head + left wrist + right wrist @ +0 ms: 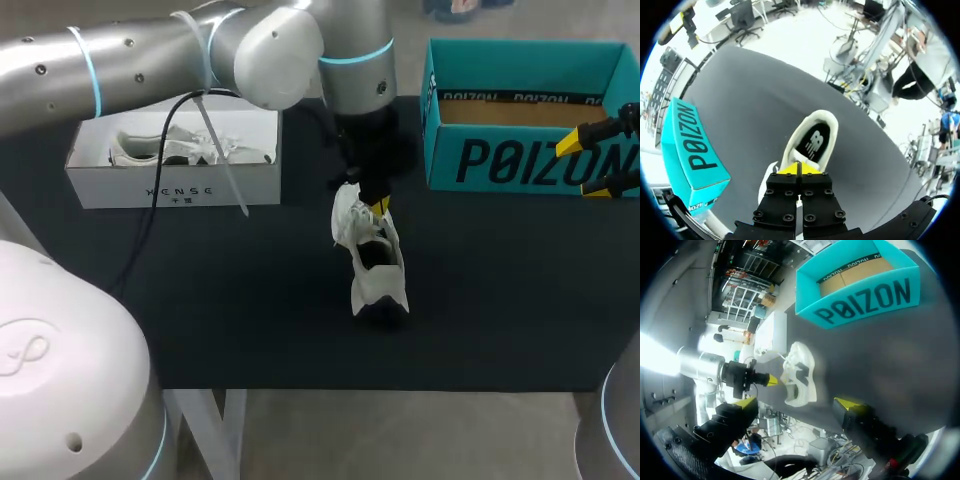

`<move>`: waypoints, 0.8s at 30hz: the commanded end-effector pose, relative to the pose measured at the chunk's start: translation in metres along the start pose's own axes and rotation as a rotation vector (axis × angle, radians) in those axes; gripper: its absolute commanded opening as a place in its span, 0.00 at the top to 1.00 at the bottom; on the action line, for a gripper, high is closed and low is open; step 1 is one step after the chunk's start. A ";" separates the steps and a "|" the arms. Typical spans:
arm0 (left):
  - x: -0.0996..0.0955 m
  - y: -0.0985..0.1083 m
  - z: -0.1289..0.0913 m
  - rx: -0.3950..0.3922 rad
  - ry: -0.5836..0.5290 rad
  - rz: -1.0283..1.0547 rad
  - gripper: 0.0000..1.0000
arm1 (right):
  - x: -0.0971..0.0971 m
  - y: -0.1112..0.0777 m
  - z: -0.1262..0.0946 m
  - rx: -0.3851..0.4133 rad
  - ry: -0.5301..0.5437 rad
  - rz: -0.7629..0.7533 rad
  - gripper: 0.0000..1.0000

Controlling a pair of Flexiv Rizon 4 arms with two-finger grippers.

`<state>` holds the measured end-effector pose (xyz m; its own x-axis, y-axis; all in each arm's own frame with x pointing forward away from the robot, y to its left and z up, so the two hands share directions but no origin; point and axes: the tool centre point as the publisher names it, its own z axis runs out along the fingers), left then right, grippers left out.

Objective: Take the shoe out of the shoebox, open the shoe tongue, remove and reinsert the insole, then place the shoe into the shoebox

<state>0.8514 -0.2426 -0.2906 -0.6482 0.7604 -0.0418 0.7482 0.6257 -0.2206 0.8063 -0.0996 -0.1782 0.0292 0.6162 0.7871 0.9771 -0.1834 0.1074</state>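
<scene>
The left gripper point(799, 169) is clenched, its yellow tips pressed together on the upper edge of the white mesh sneaker point(810, 139). The sneaker is below it, showing a dark insole point(812, 143) in its opening. Whether its lower end touches the black table point(250, 300) cannot be told. It is in front of and to the left of the open teal cardboard shoebox point(530, 150), well apart from it.

The teal shoebox shows only its brown cardboard floor. Far to the shoebox's left, a white cardboard box point(175, 180) holds another white shoe point(160, 148).

The left arm point(200, 55) reaches in over the white box, wrist turned down. The right gripper point(585, 165) hovers at the teal shoebox's front right corner, fingers spread wide, holding nothing.
</scene>
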 end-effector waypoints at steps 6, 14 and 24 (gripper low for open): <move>0.002 0.001 0.000 0.031 -0.010 -0.219 1.00 | 0.000 0.000 0.000 0.000 -0.004 0.002 0.00; 0.002 0.001 0.000 0.031 -0.010 -0.219 1.00 | 0.000 0.000 0.000 0.000 -0.004 0.002 0.00; 0.038 -0.031 -0.007 0.004 -0.019 -0.500 1.00 | 0.000 0.000 0.000 0.000 -0.004 0.002 0.00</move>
<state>0.8224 -0.2353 -0.2895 -0.8962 0.4367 0.0775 0.4042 0.8761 -0.2626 0.8063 -0.0997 -0.1782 0.0291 0.6162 0.7871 0.9771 -0.1835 0.1075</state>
